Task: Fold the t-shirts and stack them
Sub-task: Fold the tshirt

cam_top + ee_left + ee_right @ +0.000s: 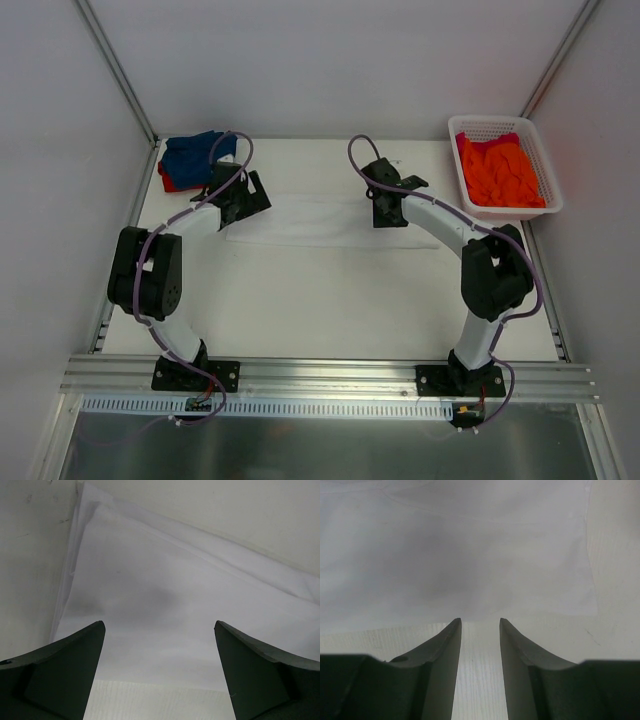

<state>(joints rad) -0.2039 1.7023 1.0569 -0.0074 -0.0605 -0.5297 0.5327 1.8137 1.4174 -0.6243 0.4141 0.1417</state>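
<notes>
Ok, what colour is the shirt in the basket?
The shirt is bright orange, clearest in the top external view.

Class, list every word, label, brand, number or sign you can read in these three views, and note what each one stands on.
No text can be read.
The white t-shirt, blue t-shirt, orange t-shirt and basket are plain.
The small boards below the arm bases are too small to show any marking.
</notes>
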